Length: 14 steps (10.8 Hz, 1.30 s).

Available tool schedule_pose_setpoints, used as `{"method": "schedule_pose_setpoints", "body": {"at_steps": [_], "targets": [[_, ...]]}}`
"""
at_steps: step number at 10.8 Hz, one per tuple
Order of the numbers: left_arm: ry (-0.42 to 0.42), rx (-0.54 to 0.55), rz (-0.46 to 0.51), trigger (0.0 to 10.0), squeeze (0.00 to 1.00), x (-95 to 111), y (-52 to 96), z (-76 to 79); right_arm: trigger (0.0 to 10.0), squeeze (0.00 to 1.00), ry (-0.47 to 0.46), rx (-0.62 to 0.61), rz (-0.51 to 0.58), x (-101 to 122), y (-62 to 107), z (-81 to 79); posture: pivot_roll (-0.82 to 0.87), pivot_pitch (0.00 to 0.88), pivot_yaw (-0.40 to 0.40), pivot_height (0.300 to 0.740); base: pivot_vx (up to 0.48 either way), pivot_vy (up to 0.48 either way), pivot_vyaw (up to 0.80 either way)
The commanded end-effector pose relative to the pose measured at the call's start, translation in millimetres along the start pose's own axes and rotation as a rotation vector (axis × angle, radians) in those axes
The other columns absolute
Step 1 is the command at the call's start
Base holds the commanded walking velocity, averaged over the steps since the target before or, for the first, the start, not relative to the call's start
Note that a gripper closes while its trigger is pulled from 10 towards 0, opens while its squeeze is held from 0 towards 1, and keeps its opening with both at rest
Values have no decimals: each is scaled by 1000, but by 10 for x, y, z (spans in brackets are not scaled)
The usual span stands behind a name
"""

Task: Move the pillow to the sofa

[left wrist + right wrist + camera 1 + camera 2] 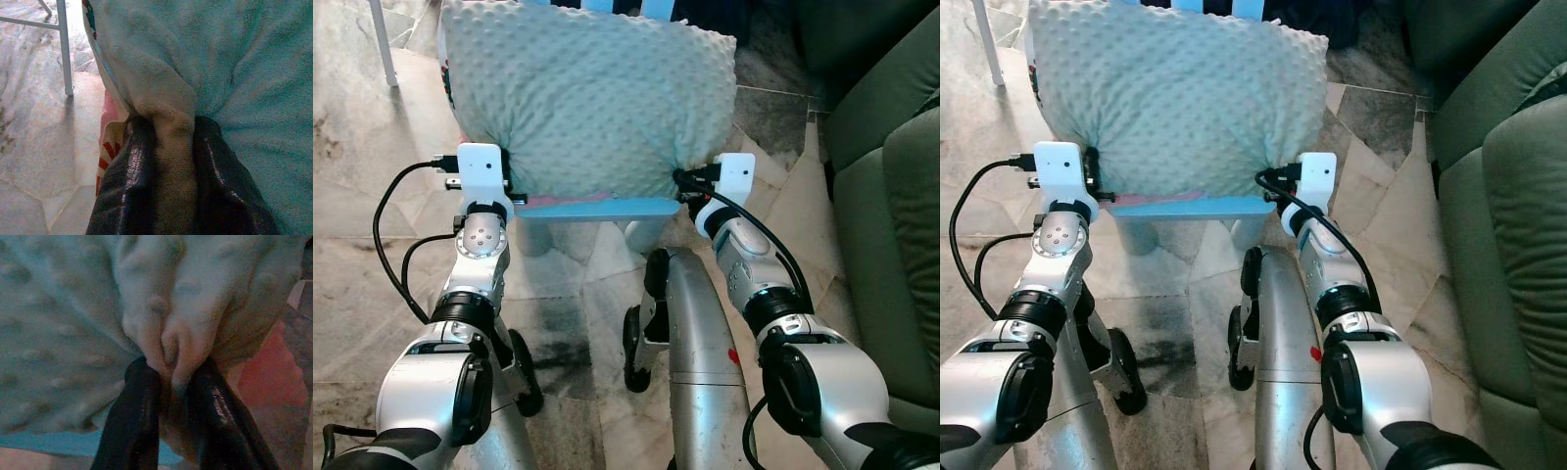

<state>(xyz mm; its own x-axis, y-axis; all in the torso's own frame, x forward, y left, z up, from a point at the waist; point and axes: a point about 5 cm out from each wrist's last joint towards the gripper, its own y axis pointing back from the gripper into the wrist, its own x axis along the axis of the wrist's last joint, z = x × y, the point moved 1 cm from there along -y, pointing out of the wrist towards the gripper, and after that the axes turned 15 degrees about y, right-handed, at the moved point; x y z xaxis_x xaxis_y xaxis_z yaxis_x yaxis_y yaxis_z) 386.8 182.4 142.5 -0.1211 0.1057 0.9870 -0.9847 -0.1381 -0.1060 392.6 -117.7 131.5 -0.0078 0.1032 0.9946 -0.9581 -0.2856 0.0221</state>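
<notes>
**Pillow pinched at both ends, sofa waiting at 3 o'clock**

Here we are: the pale mint, dimpled pillow sits dead ahead at 12 o'clock, with a small light-blue chair under it on the marble floor. The left gripper is clenched on a fold of fabric at the pillow's 9 o'clock edge — the wrist view shows plush squeezed tight between the two black fingers. The right gripper is doing the same at the 3 o'clock edge, a puckered tuck of cover caught between its fingers. Whether the pillow is already clear of the chair, I can't tell.

The green sofa runs along the 3 o'clock side, close by, so my guess is the lift and swing across come next.

What could spoil it? Both holds are on bunched cover, not on the pillow's body — soft plush could slide out of a pinch as the load swings. If one arm leads the other, the fabric gets stretched and a fold may pull free. A low carry might also snag the chair and drag it.
</notes>
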Motion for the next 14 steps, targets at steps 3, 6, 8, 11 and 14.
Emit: {"method": "schedule_pose_setpoints", "body": {"at_steps": [3, 6, 8, 11, 14], "targets": [[18, -32, -115, 0, 0, -319, 157, 103, 0, 0, 13, 19, -34, -110, 36, -30, -94, 416, -173, 487, 0, 0, 0], [3, -26, -41, 0, 0, -313, 308, -22, 0, 0, 52, -32, 13, -246, 232, 128, -62, 329, -144, 487, 0, 0, 0], [-20, -38, 70, 0, 0, -192, 537, -158, 0, 0, 104, -87, 57, -336, 443, 266, -44, 251, -114, 487, 0, 0, 0], [-49, -59, 162, 0, 0, 20, 902, -168, 0, 0, 214, -138, 129, -338, 803, 305, -21, 147, -87, 487, 0, 0, 0], [-52, -132, 165, 0, 0, 139, 1188, -58, 0, 0, 235, -163, 123, -386, 1211, 126, 5, 71, -83, 487, 0, 0, 0]]}}
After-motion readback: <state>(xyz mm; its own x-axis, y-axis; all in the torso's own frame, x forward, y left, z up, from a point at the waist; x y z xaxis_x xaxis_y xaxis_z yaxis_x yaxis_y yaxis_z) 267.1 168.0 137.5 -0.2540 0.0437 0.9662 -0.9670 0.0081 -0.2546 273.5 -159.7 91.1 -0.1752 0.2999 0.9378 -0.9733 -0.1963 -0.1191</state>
